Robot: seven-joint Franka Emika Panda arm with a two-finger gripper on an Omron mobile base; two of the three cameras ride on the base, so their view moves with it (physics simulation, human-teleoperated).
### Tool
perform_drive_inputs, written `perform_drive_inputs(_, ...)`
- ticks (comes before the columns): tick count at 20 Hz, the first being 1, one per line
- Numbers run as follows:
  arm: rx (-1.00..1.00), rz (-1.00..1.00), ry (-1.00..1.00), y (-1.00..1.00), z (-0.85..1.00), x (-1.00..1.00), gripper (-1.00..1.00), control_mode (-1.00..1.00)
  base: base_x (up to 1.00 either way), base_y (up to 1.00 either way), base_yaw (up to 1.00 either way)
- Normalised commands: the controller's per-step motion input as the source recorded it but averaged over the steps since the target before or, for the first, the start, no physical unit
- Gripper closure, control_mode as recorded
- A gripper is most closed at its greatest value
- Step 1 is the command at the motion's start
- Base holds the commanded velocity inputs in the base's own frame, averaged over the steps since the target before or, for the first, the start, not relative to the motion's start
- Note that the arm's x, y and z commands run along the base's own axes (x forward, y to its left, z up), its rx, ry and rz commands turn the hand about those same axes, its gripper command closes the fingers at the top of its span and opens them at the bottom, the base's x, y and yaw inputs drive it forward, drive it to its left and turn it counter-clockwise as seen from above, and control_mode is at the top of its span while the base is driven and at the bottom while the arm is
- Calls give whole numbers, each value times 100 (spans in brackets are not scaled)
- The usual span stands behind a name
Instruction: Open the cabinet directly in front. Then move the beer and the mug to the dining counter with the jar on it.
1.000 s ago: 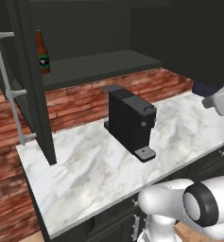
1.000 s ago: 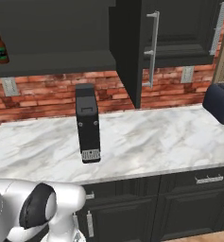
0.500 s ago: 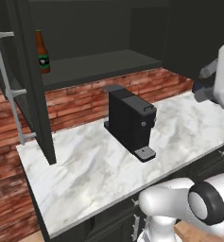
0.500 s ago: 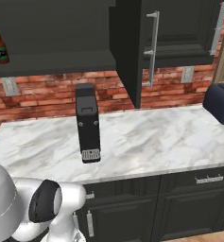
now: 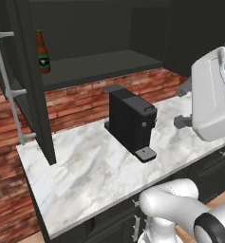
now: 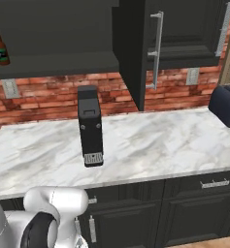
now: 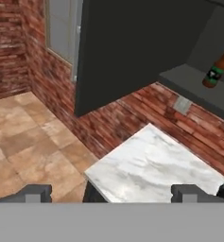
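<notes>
The black wall cabinet (image 5: 99, 66) stands open, its left door (image 5: 31, 80) and right door (image 6: 133, 53) swung outward. The beer (image 5: 42, 52), a brown bottle with a dark label, stands upright at the left end of the dark shelf; it also shows in the right base view (image 6: 0, 46) and at the upper right of the hand view (image 7: 216, 68). My gripper (image 7: 112, 194) is open, with its fingertips (image 7: 35, 194) wide apart and nothing between them, well away from the beer. The mug, the dining counter and the jar are out of view.
A black coffee machine (image 5: 130, 121) stands mid-worktop on the marble top (image 5: 90, 171) against the brick wall. A dark toaster (image 6: 225, 106) sits at the right end. My white arm (image 5: 211, 95) rises at the right. Tiled floor (image 7: 23, 137) lies past the worktop's left end.
My arm has swung up and closer on the right of the left base view, looming much larger. The beer, the doors and the coffee machine have not moved.
</notes>
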Motion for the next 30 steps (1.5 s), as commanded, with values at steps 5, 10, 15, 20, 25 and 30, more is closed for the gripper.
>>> perform_drive_inputs(5,1,8,-23,-1,0,19,-100,-100,0,0,0)
perform_drive_inputs(10,10,15,-16,-12,0,15,-100,-100,0,0,0)
perform_drive_inputs(15,14,19,-4,-19,12,3,-100,-100,0,0,0)
perform_drive_inputs(20,22,14,0,-24,24,0,-100,-100,0,0,0)
perform_drive_inputs(25,16,6,-1,-3,4,0,-100,-100,0,0,0)
perform_drive_inputs(30,3,0,3,3,0,14,-100,-100,0,0,0)
